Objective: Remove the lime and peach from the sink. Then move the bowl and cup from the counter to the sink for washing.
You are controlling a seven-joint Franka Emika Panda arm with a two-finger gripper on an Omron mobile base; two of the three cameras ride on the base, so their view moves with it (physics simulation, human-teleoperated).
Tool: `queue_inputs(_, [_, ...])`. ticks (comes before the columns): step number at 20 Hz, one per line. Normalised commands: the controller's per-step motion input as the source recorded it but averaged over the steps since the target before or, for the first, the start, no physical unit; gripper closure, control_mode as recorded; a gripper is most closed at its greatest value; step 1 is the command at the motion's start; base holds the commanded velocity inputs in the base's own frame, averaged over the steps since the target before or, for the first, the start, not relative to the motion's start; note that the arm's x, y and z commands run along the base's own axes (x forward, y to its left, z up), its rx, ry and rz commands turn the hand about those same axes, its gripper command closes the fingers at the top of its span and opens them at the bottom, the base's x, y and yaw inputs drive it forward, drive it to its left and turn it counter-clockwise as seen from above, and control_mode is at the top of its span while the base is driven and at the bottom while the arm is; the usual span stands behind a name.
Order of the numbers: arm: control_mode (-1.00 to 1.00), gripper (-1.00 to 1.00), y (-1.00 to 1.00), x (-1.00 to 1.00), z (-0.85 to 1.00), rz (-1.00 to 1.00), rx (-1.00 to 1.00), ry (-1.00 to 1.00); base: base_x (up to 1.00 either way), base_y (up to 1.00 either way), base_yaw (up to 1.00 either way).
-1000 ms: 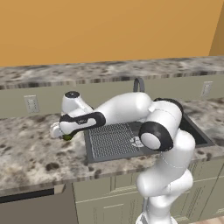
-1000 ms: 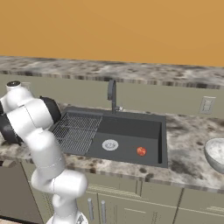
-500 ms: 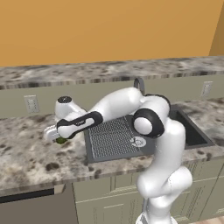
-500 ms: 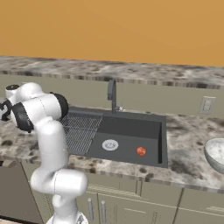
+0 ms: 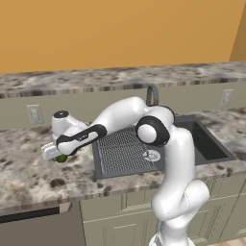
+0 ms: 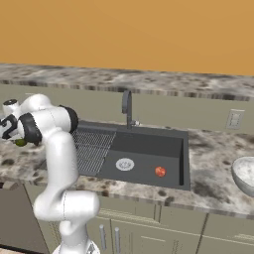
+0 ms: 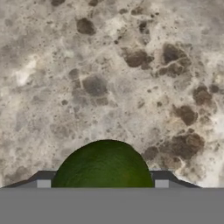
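**Lime held over the left worktop**

Lime (image 7: 104, 165): dark green ball, seated between the two fingers of the hand (image 5: 56, 154), which is closed on it from either side. In the hand view it sits dead centre between the tips, speckled stone beyond it. Whether it touches the stone cannot be told. No long axis; a ball.

Hand: reached out left of the sink (image 5: 206, 144), past the ribbed drainer (image 5: 122, 151), pointing down at the worktop (image 5: 24, 168). Release onto the stone below looks like the next call; a round fruit may roll once freed.

Peach (image 6: 159, 171): orange-red, on the basin floor, right of the drain (image 6: 124, 164), well apart from the hand.

Bowl (image 6: 245, 174): on the worktop right of the sink.

Room: grey faucet (image 6: 127, 106) behind the basin, orange wall above, pale cabinets below.
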Motion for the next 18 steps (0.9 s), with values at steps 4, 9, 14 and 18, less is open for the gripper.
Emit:
queue_inputs(4, [-1.00,1.00,0.06,0.03,-0.21,0.00,0.00,0.08,0.00,0.00,0.00])
queue_inputs(9, [-1.00,1.00,0.04,0.04,-0.25,0.00,0.00,0.03,0.00,0.00,0.00])
queue_inputs(14, [-1.00,1.00,0.01,0.01,-0.25,0.00,0.00,0.00,0.00,0.00,0.00])
queue_inputs(18, [-1.00,1.00,0.04,0.00,-0.26,0.00,0.00,0.00,0.00,0.00,0.00])
